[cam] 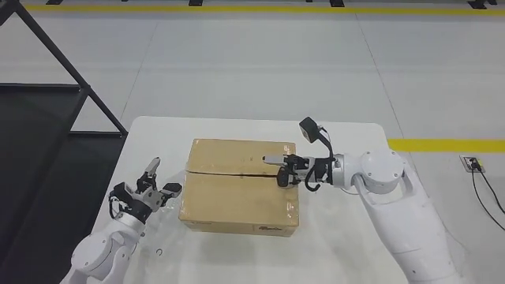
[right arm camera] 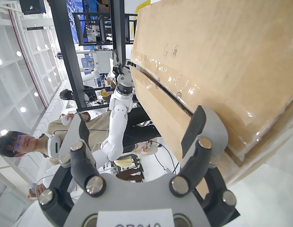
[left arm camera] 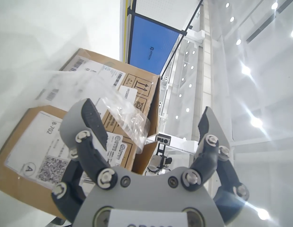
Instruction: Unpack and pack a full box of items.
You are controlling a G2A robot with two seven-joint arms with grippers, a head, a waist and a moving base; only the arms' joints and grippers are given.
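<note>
Brown cardboard box (cam: 239, 185), flaps shut along a taped seam, lies flat. Its labelled end faces the left gripper (cam: 163, 177), and its seam is at the right gripper (cam: 276, 167).

The cardboard box (cam: 237, 197) is taking up the middle of the white table (cam: 347, 237), leaving bare tabletop lying open to its right and along the near edge. The left gripper (cam: 166, 176), jaws spread, is sitting just beside the box's left end, where a loose strip of clear tape (left arm camera: 127, 116) is hanging in the way. The closed flaps are blocking the way inside, leaving only a narrow seam (cam: 229, 173), with the right gripper (cam: 274, 170) sitting spread over it.
</note>
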